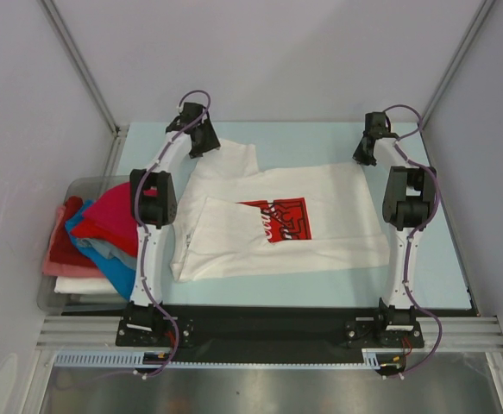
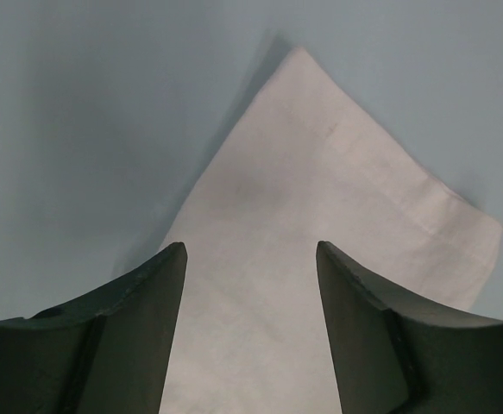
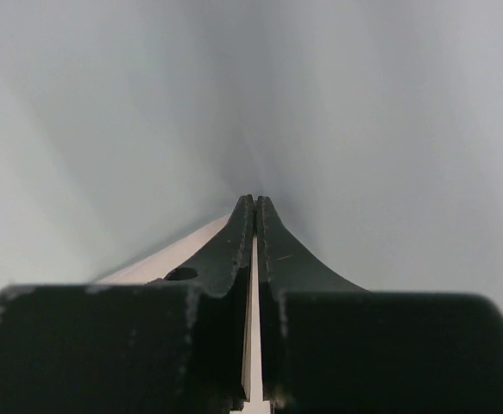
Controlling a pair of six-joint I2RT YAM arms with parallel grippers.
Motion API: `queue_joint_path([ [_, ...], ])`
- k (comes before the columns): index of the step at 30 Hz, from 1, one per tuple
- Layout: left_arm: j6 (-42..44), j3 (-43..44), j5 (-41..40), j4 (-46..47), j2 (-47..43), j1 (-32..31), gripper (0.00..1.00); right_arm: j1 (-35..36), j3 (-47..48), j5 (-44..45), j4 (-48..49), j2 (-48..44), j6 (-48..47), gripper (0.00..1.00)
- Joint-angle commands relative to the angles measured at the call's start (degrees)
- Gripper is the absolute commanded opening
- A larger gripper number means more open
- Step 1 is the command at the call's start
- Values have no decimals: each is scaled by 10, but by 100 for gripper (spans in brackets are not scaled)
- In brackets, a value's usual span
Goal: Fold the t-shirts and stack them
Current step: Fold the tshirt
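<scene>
Left gripper [image 2: 251, 252]: jaws wide apart above the far-left corner of the white t-shirt [image 1: 234, 237], with cloth showing in the gap. The shirt lies partly folded on the table [image 1: 441, 259]. Right gripper [image 3: 254, 203]: jaws closed, pinching a thin sliver of its far-right edge.

Top view sits high behind both arm bases, looking down from afar on the whole table [image 1: 441, 259]. Left wrist cam sits close behind the left gripper [image 2: 251, 250], facing the white t-shirt [image 2: 320, 224] corner just ahead. Right wrist cam hugs the right gripper [image 3: 255, 200]; beyond it, blur. All three views share the shirt.
</scene>
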Motion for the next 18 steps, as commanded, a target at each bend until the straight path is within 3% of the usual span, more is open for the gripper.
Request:
queue_joint_path([
  [1, -7, 33, 4, 10, 11, 2, 67, 2, 12, 24, 3, -9, -12, 0],
  [14, 17, 63, -93, -3, 35, 0, 68, 3, -9, 2, 23, -28, -8, 0],
  [18, 22, 76, -93, -11, 45, 0, 63, 3, -12, -1, 23, -30, -5, 0],
])
